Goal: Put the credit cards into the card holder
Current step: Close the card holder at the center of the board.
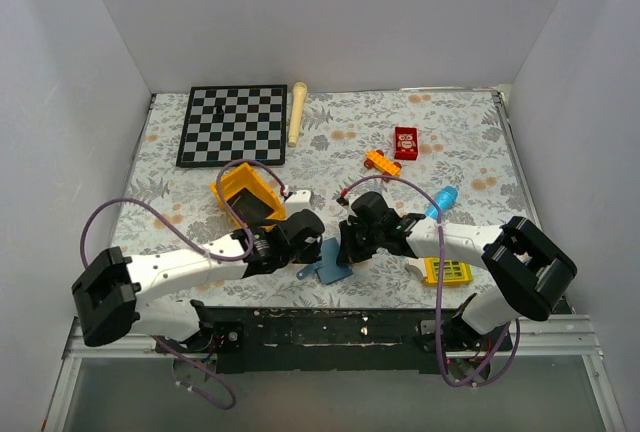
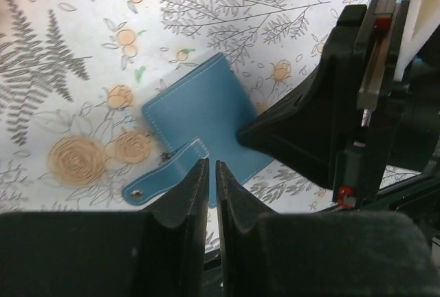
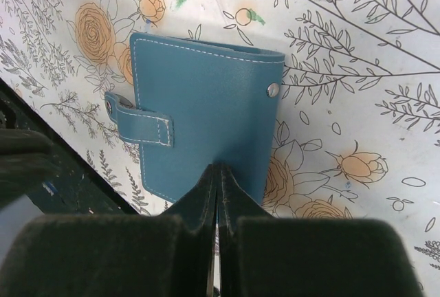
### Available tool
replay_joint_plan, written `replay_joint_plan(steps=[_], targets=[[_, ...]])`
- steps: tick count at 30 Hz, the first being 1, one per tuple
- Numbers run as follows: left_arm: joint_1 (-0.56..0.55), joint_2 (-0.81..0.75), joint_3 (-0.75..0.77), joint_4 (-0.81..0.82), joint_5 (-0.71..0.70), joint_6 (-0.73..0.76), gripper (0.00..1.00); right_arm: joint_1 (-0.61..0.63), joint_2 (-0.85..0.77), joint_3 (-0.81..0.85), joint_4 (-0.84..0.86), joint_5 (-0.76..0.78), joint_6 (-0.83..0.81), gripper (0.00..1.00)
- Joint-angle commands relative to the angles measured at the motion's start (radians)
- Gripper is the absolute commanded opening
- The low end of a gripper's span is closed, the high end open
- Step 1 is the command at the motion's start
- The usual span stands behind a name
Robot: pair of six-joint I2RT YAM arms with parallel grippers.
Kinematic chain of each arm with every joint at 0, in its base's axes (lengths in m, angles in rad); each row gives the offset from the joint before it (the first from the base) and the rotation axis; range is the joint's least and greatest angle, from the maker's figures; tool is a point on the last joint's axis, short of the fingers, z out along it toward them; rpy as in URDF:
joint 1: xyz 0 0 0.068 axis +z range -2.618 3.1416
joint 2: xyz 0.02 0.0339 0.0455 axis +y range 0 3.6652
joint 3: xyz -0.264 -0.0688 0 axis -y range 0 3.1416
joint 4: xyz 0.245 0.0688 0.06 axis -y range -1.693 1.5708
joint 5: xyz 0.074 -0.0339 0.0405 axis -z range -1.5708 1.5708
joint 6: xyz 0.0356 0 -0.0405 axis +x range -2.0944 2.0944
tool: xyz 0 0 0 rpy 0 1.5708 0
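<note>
While both grippers point at it from either side, the card holder [image 2: 206, 104] lies folded on the flowered table [image 1: 480, 152], right at their tips.

The left gripper [image 2: 212, 168] has its jaws almost together with a thin slit between them. The holder's blue corner runs under their tips, but I cannot tell whether they pinch it. The holder's snap strap [image 2: 165, 173] lies loose just left of those tips. The right gripper [image 3: 218, 170] has its jaws pressed tight together, and its tips are over the holder's near edge. The metal stud [image 3: 273, 90] sits beyond them to the right. Well beyond both pairs of jaws are a chessboard [image 1: 232, 124], a wooden stick [image 1: 297, 112] and a red box [image 1: 406, 141]. Any lettering on the box's white picture is too small to read.
</note>
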Motion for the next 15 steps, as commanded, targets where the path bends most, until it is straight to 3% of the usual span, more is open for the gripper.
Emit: replay_joint_plan(steps=[1,9,15], targets=[[-0.001,0.109,0.062,0.059,0.037,0.046,0.09,0.011,0.008,-0.013,-0.017,0.024,0.005,0.01],[-0.001,0.174,-0.010,0.101,0.070,0.009,0.08,0.011,-0.031,-0.036,0.017,-0.006,0.022,0.01],[-0.001,0.137,-0.091,0.114,0.090,-0.035,0.08,0.007,-0.072,-0.015,-0.007,0.000,0.016,0.01]])
